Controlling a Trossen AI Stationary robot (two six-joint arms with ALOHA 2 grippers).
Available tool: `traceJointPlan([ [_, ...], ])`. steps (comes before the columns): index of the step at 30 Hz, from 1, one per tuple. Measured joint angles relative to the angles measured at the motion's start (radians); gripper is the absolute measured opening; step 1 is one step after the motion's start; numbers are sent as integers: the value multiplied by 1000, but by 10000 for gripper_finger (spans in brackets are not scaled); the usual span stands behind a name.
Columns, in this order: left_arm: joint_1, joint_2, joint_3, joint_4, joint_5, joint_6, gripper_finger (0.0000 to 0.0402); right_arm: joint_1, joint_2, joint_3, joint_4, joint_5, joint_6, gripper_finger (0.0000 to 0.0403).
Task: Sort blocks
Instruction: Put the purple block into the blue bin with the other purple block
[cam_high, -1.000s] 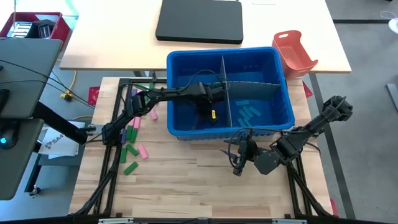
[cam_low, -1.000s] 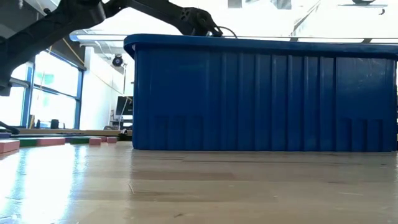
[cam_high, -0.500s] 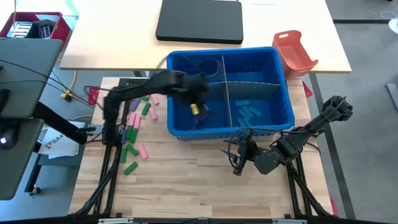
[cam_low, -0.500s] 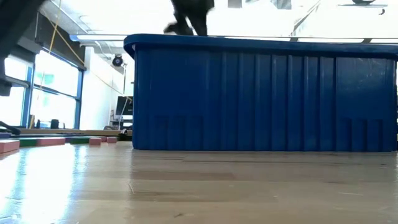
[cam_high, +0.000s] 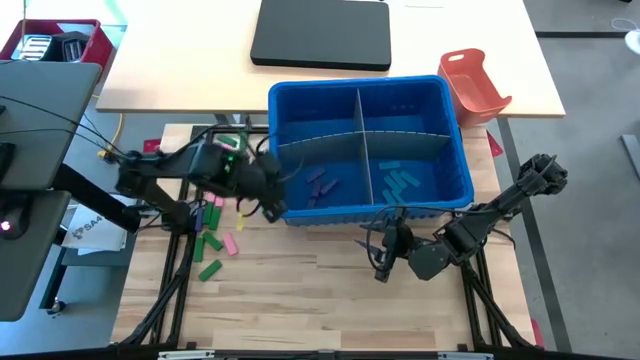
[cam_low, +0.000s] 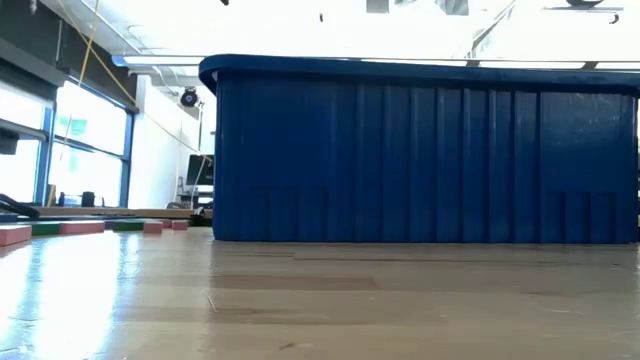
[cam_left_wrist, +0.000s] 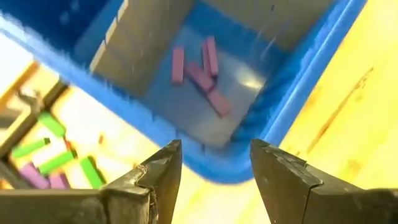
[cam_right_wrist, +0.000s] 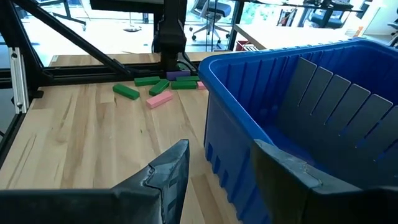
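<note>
Pale wood counter (cam_high: 330, 290), planked, visibly grained, with a light sheen that mirrors the window glare in the low view. Glossy blue plastic bin (cam_high: 455, 150), ribbed walls, smooth rim; matt grey divider sheet (cam_high: 365, 140) inside. Small blocks (cam_high: 215, 243) in green and pink, smooth, matt, plastic-looking. Dark, hard-looking fingers on the left hand (cam_left_wrist: 214, 180), faintly scuffed, dull finish. Orange-red plastic tray (cam_high: 475, 85), smooth. Black matt slab (cam_high: 320, 35) on the far tabletop.
</note>
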Motion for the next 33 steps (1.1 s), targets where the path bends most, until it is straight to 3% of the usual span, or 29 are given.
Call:
traceJointPlan([
  [12, 2, -316, -647, 3, 46, -418, 181, 0, 0, 0, -16, 2, 0, 169],
  [15, 0, -361, -792, 30, 58, -538, 181, -5, 0, 0, -16, 4, 0, 169],
  [19, -1, -359, -954, 81, 124, -579, 181, -17, 0, 0, -16, 7, 5, 169],
  [26, 6, -347, -1153, 128, 240, -612, 141, -35, 0, 0, -16, 7, 7, 169],
  [30, 36, -342, -1224, 118, 354, -638, 94, -38, 0, 0, -16, 8, 7, 169],
  [33, 53, -313, -1219, 133, 368, -612, 48, -38, 0, 0, -15, 8, 7, 169],
])
